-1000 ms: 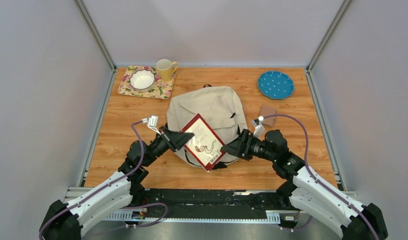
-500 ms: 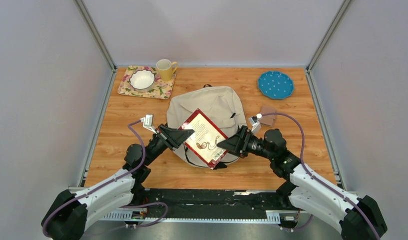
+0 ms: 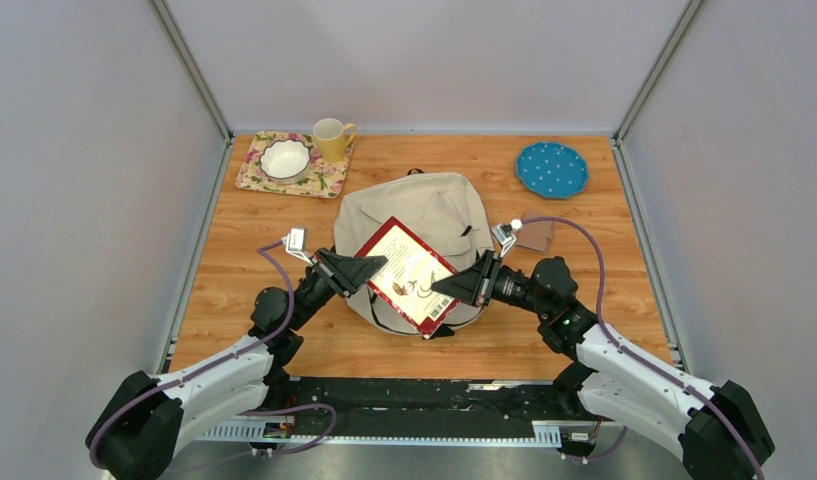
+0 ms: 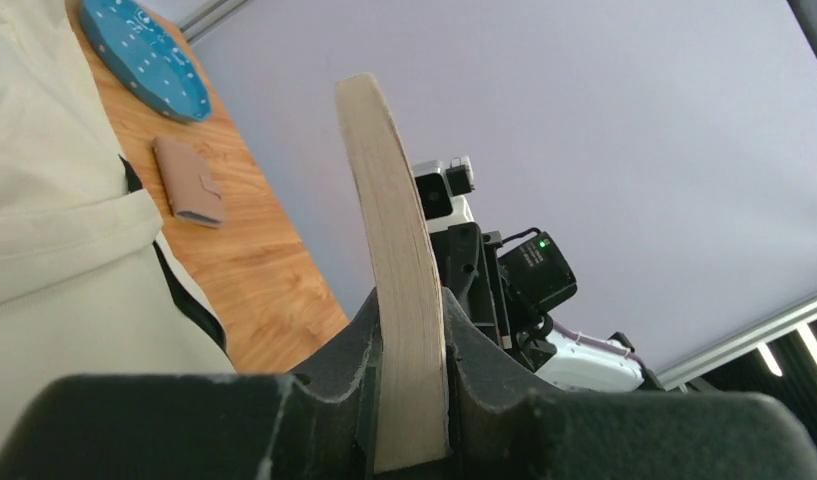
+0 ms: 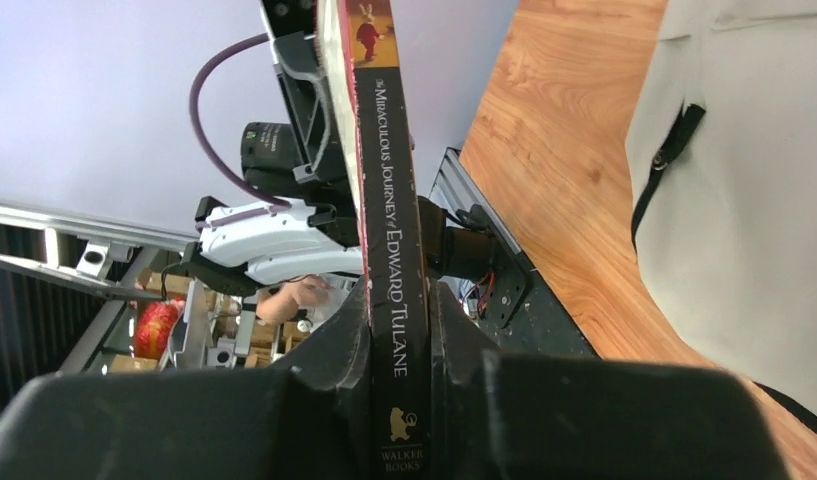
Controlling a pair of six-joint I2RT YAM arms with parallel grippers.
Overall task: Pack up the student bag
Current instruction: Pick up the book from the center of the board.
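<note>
Two clamps on book (image 3: pixel 409 275): left gripper (image 3: pixel 378 266) pinched page edge, right gripper (image 3: pixel 439 287) pinched spine. Beneath both grippers lay student bag (image 3: pixel 439 205); wallet (image 3: pixel 535 232) sat just beyond right gripper.

You're looking at a wooden desk (image 3: pixel 224 285) across the middle of the frame. The student bag (image 3: pixel 424 205) lies flat at its centre. At upper left lies a floral mat (image 3: pixel 324 178), with a yellow mug (image 3: pixel 331 138) at its far corner. At upper right is a blue plate (image 3: pixel 552 168), with a brown wallet (image 3: pixel 537 233) below it.
</note>
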